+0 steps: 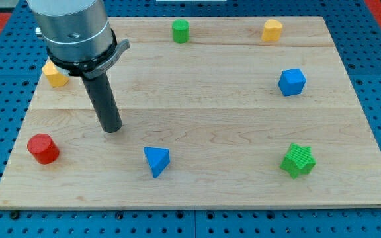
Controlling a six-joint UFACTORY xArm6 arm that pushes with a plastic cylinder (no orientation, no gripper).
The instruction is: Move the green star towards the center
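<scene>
Wooden board [197, 86] over blue pegboard, my tip [112, 129] planted left of centre with no jaws to speak of, well apart from the green star [298, 160] at the view's bottom right.

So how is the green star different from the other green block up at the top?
The green star has a spiky, ridged outline; the green cylinder is round and smooth. The star sits near the view's bottom right, the cylinder at the top edge, near the middle. The star looks larger in the picture than the cylinder. Both are green, stand alone on the wooden board, and lie far from my tip.
</scene>
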